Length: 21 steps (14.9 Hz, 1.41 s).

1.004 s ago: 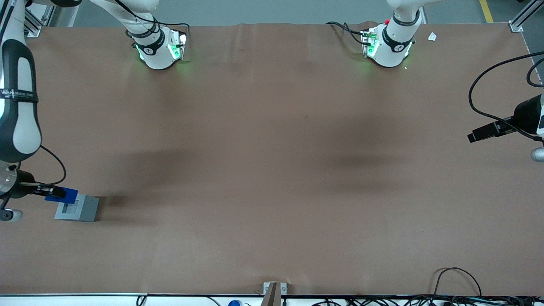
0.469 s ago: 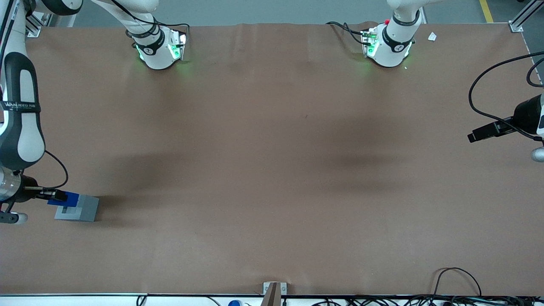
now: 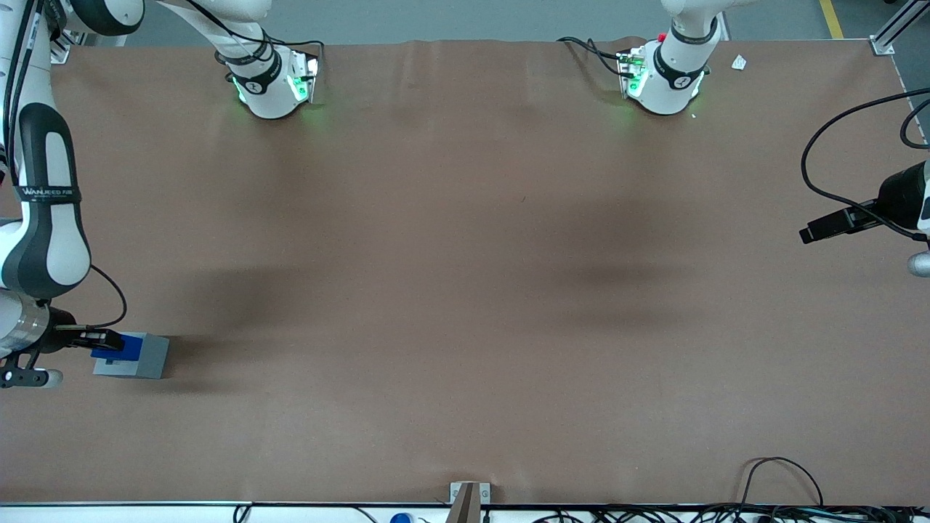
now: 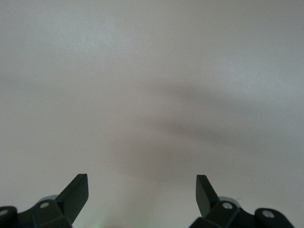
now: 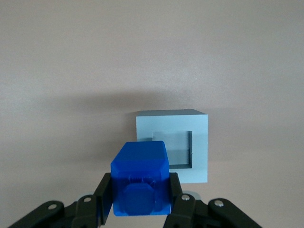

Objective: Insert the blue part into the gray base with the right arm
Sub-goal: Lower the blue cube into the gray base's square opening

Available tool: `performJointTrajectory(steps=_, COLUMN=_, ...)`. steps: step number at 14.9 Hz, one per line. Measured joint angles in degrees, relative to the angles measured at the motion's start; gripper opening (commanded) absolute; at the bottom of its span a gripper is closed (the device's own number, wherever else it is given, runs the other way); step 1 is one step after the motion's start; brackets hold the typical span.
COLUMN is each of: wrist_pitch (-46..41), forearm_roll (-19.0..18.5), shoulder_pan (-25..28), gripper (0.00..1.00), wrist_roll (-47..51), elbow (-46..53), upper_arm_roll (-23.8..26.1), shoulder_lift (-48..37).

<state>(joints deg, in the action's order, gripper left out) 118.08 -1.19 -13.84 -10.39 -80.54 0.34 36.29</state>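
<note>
Table cover [image 3: 465,218]: brown matte sheet, slightly rippled along the edge farthest from the front camera.
Floor [image 3: 450,18]: gray strip past that edge, with a yellow line [image 3: 830,18] toward the parked arm's end.
Frame: aluminium profile [image 3: 892,33] at that end's corner.
Near edge: metal bracket [image 3: 468,495] at the middle; black cables [image 3: 726,514] toward the parked arm's end.
Light: soft, broad shadows [image 3: 617,276] mid-table.

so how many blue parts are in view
1. The blue part is held in the gripper, jaws shut on it, above the gray base at the working arm's end of the table.
</note>
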Motion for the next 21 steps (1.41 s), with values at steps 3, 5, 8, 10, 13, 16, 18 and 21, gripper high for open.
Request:
performJointTrajectory(steps=3, wrist_pitch=0.0, forearm_roll=0.0, shoulder_pan=-0.3, gripper=0.01, wrist_roll=-0.6, elbow=0.4, upper_arm_roll=-0.2, shoulder_lift=0.4)
performJointTrajectory(steps=5, wrist_pitch=0.7, forearm_roll=0.0, shoulder_pan=-0.5, gripper=0.01, wrist_roll=-0.8, elbow=0.4, upper_arm_roll=-0.2, shoulder_lift=0.7)
performJointTrajectory(steps=8, wrist_pitch=1.8, forearm_roll=0.0, shoulder_pan=-0.9, gripper=0.01, wrist_roll=-1.0, elbow=0.5, upper_arm_roll=-0.3, shoulder_lift=1.4)
performJointTrajectory(steps=10, wrist_pitch=2.1, forearm_roll=0.0, shoulder_pan=-1.3, gripper=0.01, wrist_roll=-1.0, elbow=0.5, upper_arm_roll=-0.3, shoulder_lift=1.8)
performJointTrajectory(steps=13, wrist_pitch=2.1, forearm_roll=0.0, shoulder_pan=-1.5, gripper=0.01, wrist_roll=-1.1, elbow=0.5, upper_arm_roll=-0.3, shoulder_lift=1.8)
performJointTrajectory(steps=16, wrist_pitch=2.1, forearm_roll=0.0, shoulder_pan=-1.7, gripper=0.01, wrist_roll=-1.1, elbow=0.6, upper_arm_roll=-0.3, shoulder_lift=1.8)
performJointTrajectory(steps=18, wrist_pitch=2.1, forearm_roll=0.1, shoulder_pan=-1.9, gripper=0.01, wrist_roll=-1.1, elbow=0.6, upper_arm_roll=-0.3, shoulder_lift=2.0)
performJointTrajectory(steps=21, wrist_pitch=2.1, forearm_roll=0.3, shoulder_pan=-2.1, gripper=0.01, wrist_roll=-1.1, elbow=0.7, upper_arm_roll=-0.3, shoulder_lift=2.5)
